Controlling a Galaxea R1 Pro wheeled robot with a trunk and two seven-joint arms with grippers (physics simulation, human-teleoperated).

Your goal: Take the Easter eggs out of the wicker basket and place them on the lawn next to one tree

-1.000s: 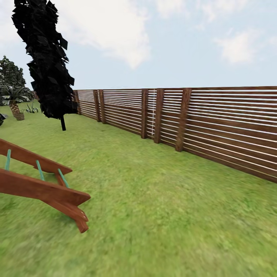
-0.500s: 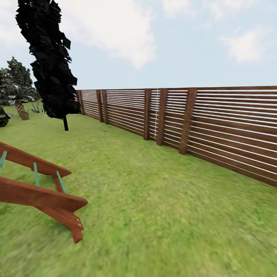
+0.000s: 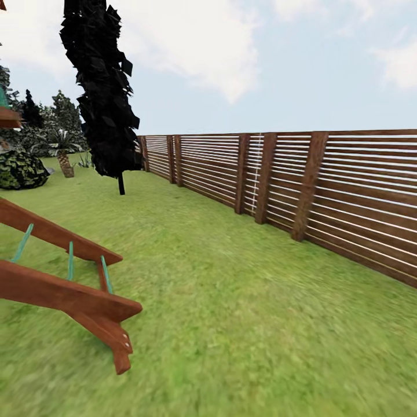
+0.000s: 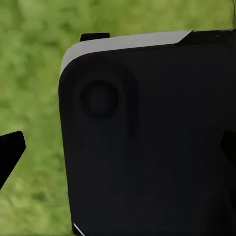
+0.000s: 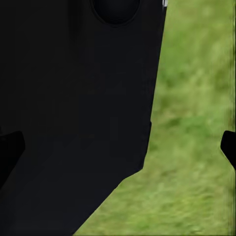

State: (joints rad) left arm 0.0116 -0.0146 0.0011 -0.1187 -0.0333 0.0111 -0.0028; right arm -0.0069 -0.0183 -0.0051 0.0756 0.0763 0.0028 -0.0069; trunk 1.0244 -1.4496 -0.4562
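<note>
While the lawn [image 3: 243, 324] lay near, the wooden ladder [image 3: 87, 295] at left risked snagging the base; both end effectors looked wide, empty.

Green lawn [image 3: 243, 324]. Brown slat fence [image 3: 347, 197] w/ pale stripes between. Black conifer [image 3: 104, 92]. Red-brown wood ladder [image 3: 69, 284], teal rungs. Blue sky, white clouds. Bush [image 3: 20, 169] mottled green & white.

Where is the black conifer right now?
In the head view, the conifer stands on the lawn at upper left, near the far end of the fence, beyond the wooden ladder frame.
</note>
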